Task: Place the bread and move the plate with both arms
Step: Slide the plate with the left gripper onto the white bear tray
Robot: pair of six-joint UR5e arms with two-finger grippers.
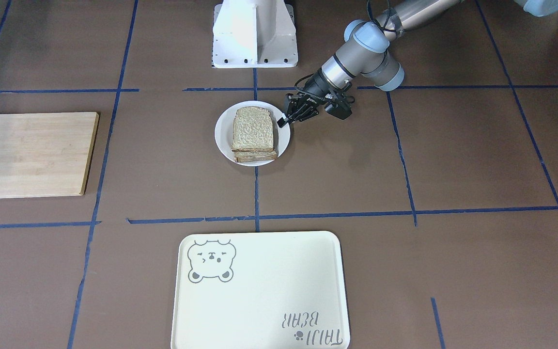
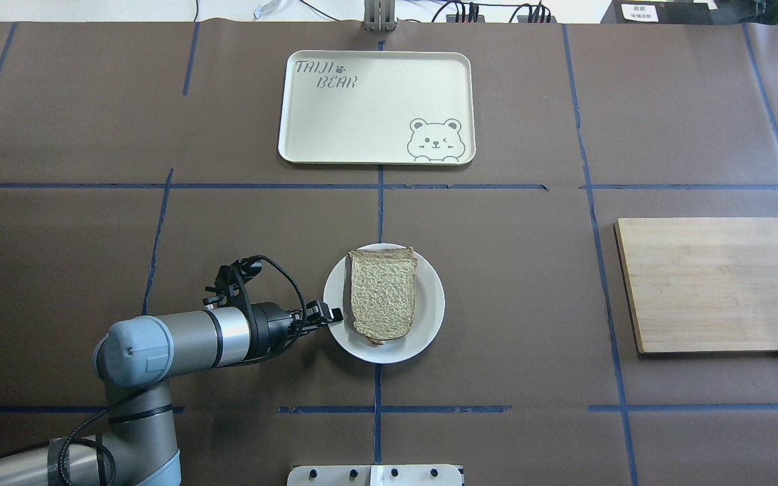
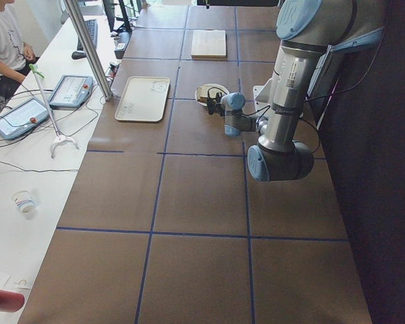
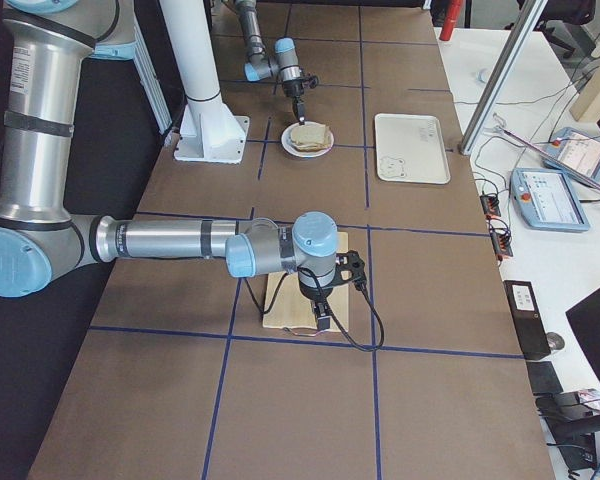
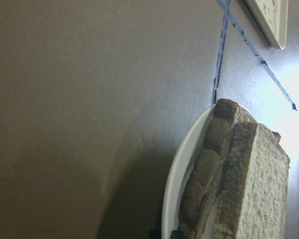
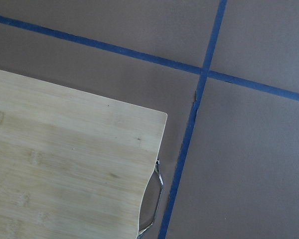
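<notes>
– Tray (image 1: 259, 310), cream with a bear drawing, lies nearest the lens at bottom centre of the front-facing view. Where is the bread?

– Bread (image 1: 253, 128) lies flat on the plate (image 1: 223, 131) at centre frame, topping what looks like a stack of slices. The plate rests on the counter, well apart from the tray.

– Grippers?

– Left gripper (image 1: 286, 118) is at the plate's right rim in that view, jaws close together. Whether they pinch the rim, I cannot tell. Right gripper (image 4: 322, 315) hangs over the cutting board (image 1: 27, 155), and I cannot tell how its jaws stand.

– Handling assessment?

– Bread judged light, soft and crumbly; it is likely to slide if the plate tilts. Plate judged stiff, smooth and breakable, with a thin, shallow rim. Recommend holds on opposite rims, clear of the crust, with the plate kept level.
</notes>
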